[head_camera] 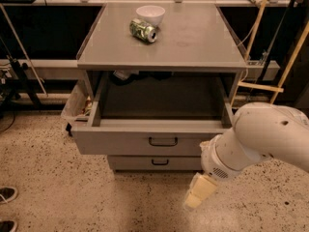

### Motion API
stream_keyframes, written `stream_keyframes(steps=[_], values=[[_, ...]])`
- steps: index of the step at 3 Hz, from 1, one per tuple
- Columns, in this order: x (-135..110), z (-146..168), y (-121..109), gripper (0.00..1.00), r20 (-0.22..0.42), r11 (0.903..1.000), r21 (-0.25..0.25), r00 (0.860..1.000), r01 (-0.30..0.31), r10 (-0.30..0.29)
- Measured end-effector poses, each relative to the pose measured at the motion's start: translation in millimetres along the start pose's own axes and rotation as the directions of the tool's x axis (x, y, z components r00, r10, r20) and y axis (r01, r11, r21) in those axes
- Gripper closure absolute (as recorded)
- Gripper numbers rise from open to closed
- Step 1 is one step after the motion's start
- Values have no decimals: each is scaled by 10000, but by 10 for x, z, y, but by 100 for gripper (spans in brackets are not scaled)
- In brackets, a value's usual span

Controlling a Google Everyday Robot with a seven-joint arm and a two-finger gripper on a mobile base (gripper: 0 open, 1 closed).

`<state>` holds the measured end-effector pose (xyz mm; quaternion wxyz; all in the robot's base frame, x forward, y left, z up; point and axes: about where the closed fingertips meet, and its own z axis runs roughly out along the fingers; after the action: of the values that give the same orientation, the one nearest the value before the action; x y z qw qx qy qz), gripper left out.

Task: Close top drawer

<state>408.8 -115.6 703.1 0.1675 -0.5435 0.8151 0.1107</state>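
Note:
The top drawer is a wide grey metal drawer with a small dark loop handle at its centre. It is pulled out from the grey cabinet, and its inside is dark with a white thing and dark things showing at the back left. My gripper hangs cream-coloured from the white arm, low at the right. It is in front of and below the drawer's right end, above the floor and not touching the drawer. A narrower drawer front with a like handle shows below.
A white bowl and a green can lying on its side sit on the cabinet top. A bin stands at the cabinet's left. Shoes are at the lower left. Wooden poles lean at the right.

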Motion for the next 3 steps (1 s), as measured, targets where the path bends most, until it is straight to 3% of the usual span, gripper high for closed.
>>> stream_keyframes(steps=[1,2,3], values=[[-2,4,-2,0,-3,10000,-7,10000,3,-3],[-39,234,-287,0,-365,9994,-343,9993,-57,45],[-44,473,-758,0,-874,9978,-599,9959,-271,218]])
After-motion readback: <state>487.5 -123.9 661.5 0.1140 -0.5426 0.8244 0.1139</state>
